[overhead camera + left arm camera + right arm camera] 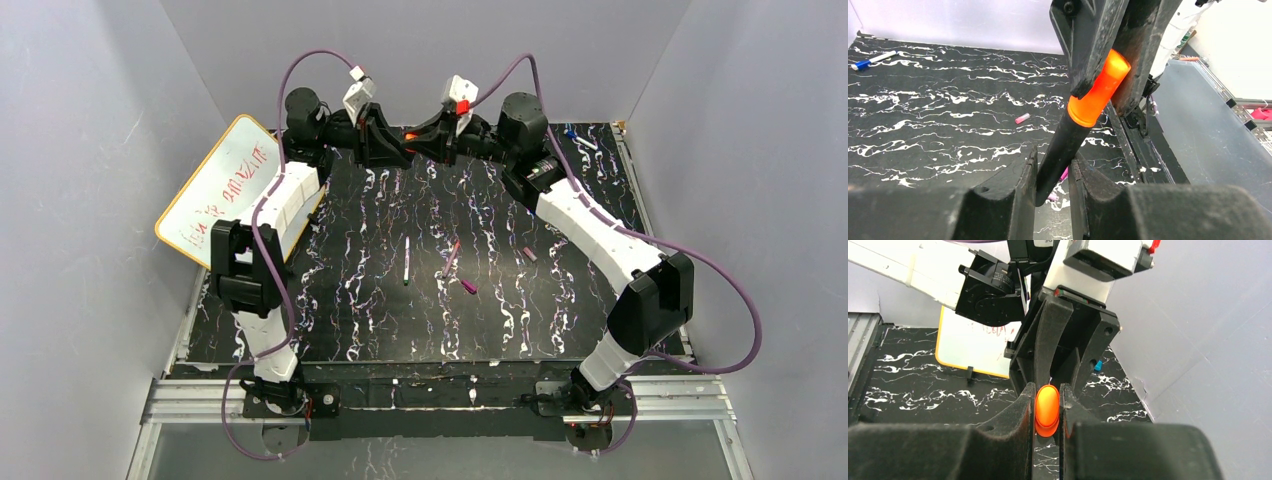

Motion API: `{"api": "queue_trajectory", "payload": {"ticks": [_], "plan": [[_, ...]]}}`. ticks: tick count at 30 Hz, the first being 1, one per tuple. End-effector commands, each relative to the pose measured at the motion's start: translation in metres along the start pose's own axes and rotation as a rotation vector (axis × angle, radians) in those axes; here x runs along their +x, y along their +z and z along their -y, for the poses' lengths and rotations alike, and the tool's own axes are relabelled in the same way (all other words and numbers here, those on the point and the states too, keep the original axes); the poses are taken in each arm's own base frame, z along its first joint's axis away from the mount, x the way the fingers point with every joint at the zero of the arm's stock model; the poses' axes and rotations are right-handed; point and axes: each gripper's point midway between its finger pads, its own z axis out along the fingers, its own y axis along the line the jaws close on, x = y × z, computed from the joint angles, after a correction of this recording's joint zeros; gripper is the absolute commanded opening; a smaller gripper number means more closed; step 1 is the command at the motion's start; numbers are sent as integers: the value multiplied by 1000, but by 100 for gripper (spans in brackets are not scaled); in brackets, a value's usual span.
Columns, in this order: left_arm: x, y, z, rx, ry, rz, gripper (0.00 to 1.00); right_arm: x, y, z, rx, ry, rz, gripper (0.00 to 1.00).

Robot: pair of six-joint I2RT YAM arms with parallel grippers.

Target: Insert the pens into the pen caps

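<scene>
One of three looks done: the left tool (pixel 1052 165) clamps the thick black marker pen (pixel 1064 140), seated in the short orange plastic cap (pixel 1098 90) that the right tool (pixel 1046 395) pinches aloft, while the thin pink pen (pixel 451 258) and thin whitish pen (pixel 407 260) lie uncapped on the black marbled counter (pixel 340 300).

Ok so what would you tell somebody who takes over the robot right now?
Left hand: shut on the black pen.
Right hand: shut on the orange cap.
Done: that cap looks pushed onto the black pen, held up in the air.
Left: pink pen, whitish pen, magenta cap and dark purple cap lie loose on the table.
</scene>
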Motion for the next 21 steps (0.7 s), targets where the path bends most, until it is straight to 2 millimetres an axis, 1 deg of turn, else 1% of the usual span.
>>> {"api": "queue_trajectory", "payload": {"ticks": [1,6,8,10,11,12,15,17,21], "plan": [[-161,-2,33,-246,365,278,0,198,-50,-185,-422,849,-647,1],[-163,-4,34,-285,374,305,0,202,-47,-184,-409,853,-646,1],[-159,-5,33,-299,371,309,0,201,-46,-182,-405,847,-641,1],[-149,-5,30,-310,346,307,0,203,-45,-180,-394,843,-640,1],[-141,-4,28,-312,330,301,0,204,-44,-180,-388,843,-642,1],[-128,-4,23,-323,298,296,0,207,-44,-179,-376,840,-645,1],[-81,-7,8,-375,217,276,0,214,-44,-178,-356,844,-641,1],[-55,-10,1,-407,172,264,0,221,-45,-180,-348,854,-647,1],[-14,-22,-15,-524,129,181,0,230,-47,-180,-321,853,-658,1]]}}
